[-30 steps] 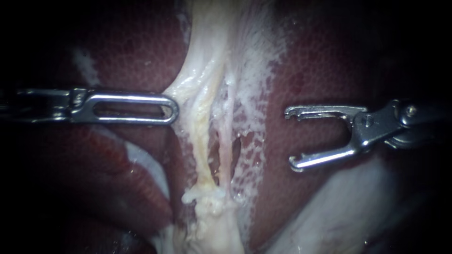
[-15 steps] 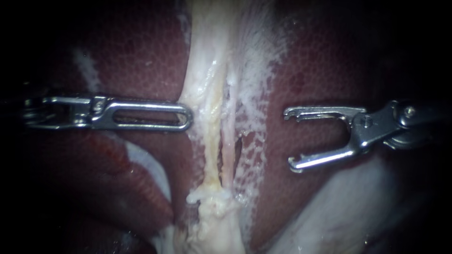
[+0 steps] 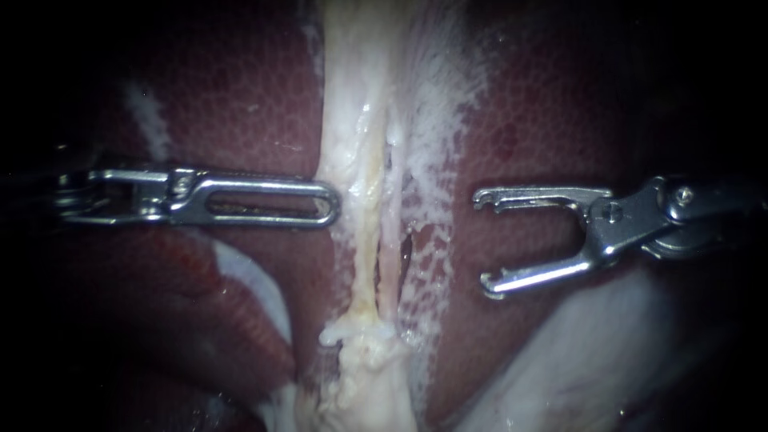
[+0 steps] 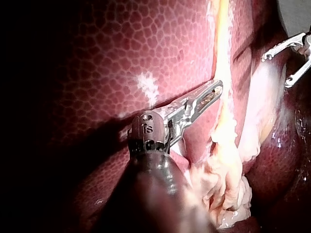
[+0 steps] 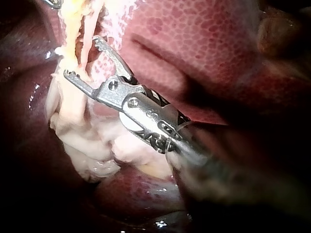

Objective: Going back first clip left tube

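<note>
Left tube lies between the instruments. Left instrument, jaws pressed together, touches its side. Right instrument, jaws spread, stands apart from it.

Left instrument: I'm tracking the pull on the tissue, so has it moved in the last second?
Yes. The left instrument has slid right, away from the white streak on the liver, towards the tubes.

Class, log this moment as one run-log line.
left instrument: shut, tip against left tube | right instrument: open, empty, over liver
</note>
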### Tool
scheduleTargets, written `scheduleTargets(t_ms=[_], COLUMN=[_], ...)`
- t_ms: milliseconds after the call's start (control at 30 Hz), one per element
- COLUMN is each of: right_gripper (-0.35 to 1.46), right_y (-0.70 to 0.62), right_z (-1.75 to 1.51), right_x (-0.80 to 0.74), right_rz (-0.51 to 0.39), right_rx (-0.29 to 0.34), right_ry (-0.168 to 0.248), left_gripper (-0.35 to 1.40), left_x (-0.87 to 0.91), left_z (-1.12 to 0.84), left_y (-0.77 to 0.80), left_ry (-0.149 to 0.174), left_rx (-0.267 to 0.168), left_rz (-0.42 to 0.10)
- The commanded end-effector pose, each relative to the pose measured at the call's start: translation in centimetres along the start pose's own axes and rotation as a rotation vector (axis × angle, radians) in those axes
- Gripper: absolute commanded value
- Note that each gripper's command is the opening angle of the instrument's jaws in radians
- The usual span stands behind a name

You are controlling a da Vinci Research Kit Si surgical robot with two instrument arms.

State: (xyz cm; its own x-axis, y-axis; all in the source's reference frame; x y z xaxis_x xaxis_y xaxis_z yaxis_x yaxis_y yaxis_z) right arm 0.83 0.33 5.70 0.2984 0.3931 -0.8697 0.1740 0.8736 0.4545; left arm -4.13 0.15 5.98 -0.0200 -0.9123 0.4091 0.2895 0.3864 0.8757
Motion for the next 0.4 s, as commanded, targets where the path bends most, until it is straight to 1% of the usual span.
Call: scheduleTargets(t_ms=[33, 400], right_gripper=[0.60, 0.60], right_y=[0.00, 0.00], right_z=[0.00, -0.01], right_x=[0.00, 0.00], right_rz=[0.000, 0.000], right_rx=[0.000, 0.000], right_ry=[0.000, 0.000], left_gripper=[-0.35, -0.35], left_x=[0.00, 0.00], left_z=[0.00, -0.01], left_y=[0.00, 0.00], left_ry=[0.000, 0.001], left_rx=[0.000, 0.001], left_rz=[0.000, 0.000])
